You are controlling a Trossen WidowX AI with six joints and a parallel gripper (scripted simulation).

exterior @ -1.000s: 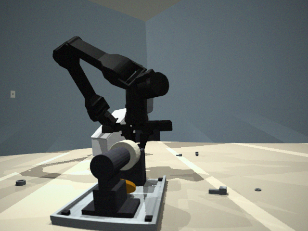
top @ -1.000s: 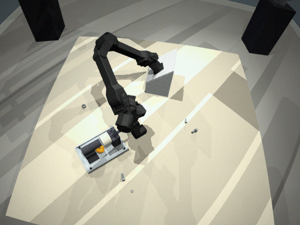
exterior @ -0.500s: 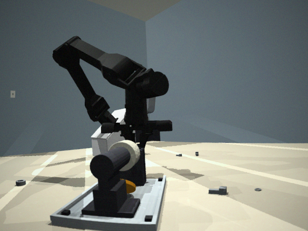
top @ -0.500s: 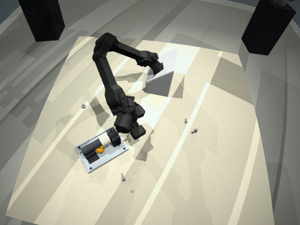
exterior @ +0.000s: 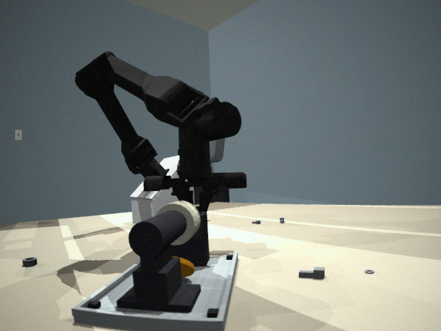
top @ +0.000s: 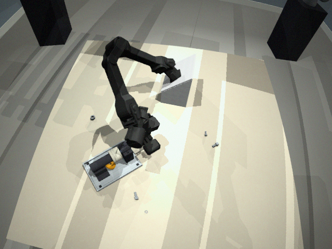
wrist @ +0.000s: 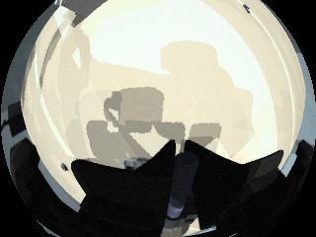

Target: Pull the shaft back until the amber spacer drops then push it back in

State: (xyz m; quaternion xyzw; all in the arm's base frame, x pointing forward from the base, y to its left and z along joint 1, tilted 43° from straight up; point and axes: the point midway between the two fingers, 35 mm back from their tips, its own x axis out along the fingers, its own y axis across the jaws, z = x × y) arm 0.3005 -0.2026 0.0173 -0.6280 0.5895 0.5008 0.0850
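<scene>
Shaft gripped with the amber spacer off; push-in comes next

The arm (top: 115,83) (exterior: 165,94) reaches out from its base, folds high at the elbow and drops its wrist steeply, so the gripper (top: 143,147) (exterior: 193,205) (wrist: 180,144) points down at the outer side of the post (top: 126,152) (exterior: 201,235). The tray (top: 120,178) (exterior: 149,321) carries that post and the housing (top: 100,162) (exterior: 160,233). The shaft (top: 138,153) (wrist: 182,183) sticks out beyond the post, its outer end clamped between the fingers. Its inner end is hidden.

The cream spacer (top: 115,154) (exterior: 193,217) is up in line between housing and post, apparently carried by the shaft. The amber spacer (top: 110,165) (exterior: 187,267) lies low on the tray, beside the housing's foot.

The pull looks finished, and the return stroke is the step in hand. It calls for a straight push along the shaft's axis, with the grip kept firm and no more backing out, which could drop the cream spacer. Letting go should wait until the shaft is fully seated.
</scene>
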